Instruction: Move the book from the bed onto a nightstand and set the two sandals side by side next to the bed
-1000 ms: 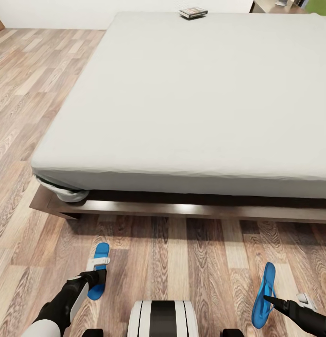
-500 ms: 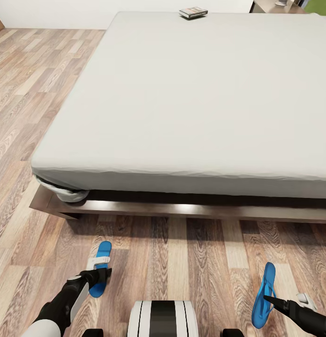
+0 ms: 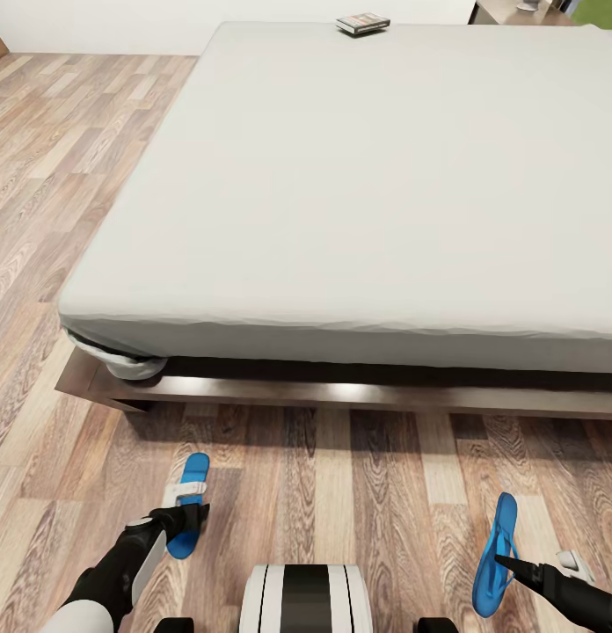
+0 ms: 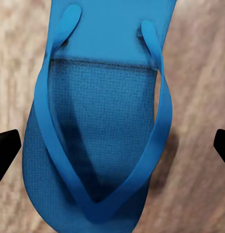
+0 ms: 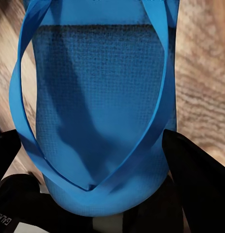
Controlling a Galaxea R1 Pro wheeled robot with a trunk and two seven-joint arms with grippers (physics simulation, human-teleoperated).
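The book [image 3: 363,24] lies at the far edge of the bed [image 3: 359,176]. One blue sandal [image 3: 188,501] with a blue strap lies flat on the wood floor in front of the bed frame. My left gripper [image 3: 181,520] hangs just over it. In the left wrist view this sandal [image 4: 100,141] lies between fingertips [image 4: 6,148] spread wide, so the gripper [image 4: 112,145] is open. To the right, the second sandal [image 3: 494,556] stands tilted on its edge, off the floor. My right gripper [image 3: 515,567] is shut on that sandal [image 5: 100,111].
The bed's dark wooden frame [image 3: 341,394] juts out low along the floor ahead. My base [image 3: 306,600] sits between the two sandals. A brownish piece of furniture [image 3: 504,10] and something green [image 3: 601,10] show beyond the bed's far right corner. Plank floor stretches to the left.
Over the first half second my left gripper and the sandal under it shifted slightly to the right and toward the bed. Since then nothing has moved. The right arm stayed still.
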